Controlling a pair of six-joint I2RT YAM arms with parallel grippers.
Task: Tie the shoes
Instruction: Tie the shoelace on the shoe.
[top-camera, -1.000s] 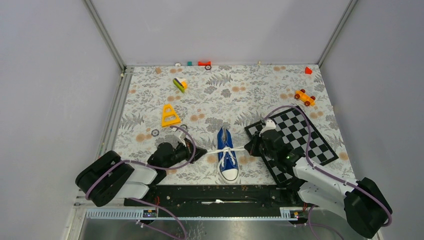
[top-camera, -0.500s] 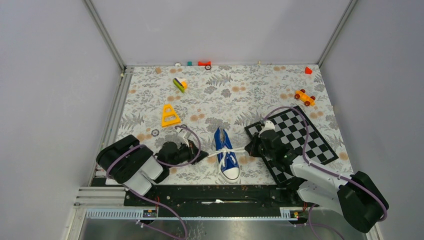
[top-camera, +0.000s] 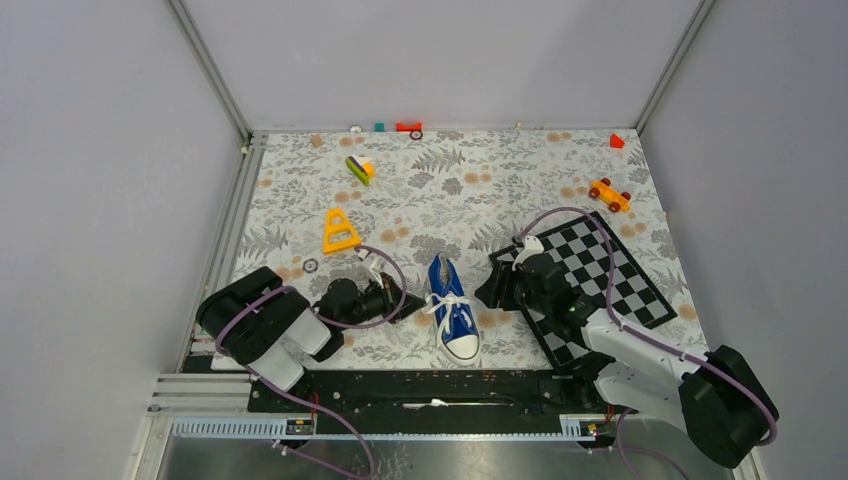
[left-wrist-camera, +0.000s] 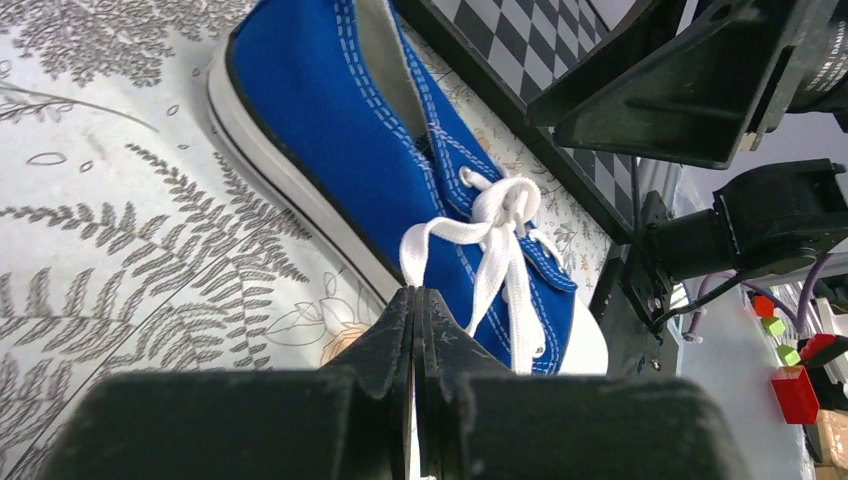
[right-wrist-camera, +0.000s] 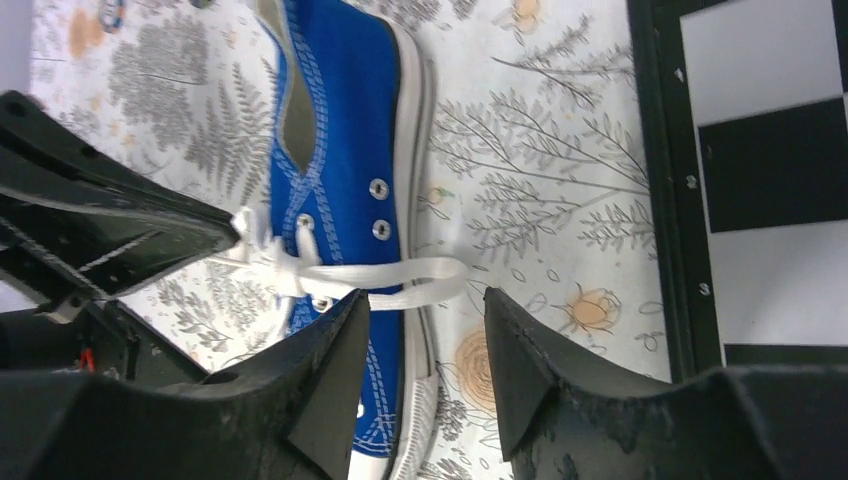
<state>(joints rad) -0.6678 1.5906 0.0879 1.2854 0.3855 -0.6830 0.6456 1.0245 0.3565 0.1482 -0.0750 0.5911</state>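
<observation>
left claw: clenched on the lace loop at its side, low on the worktop just beside the sneaker.
right claw: jaws apart, gripping nothing; the other loop lies slack just ahead of its fingertips.
worktop: patterned cloth; chessboard under the right arm.
sneaker: flat on its sole between the two claws, toe toward the arm bases.
laces: what looks like a bow over the upper eyelets, still loose.
step, as judged: snug the bow. Pinch the right loop mid-length, then pull both loops outward, level and even. Risks: the sneaker sliding, a loop pulling through.
</observation>
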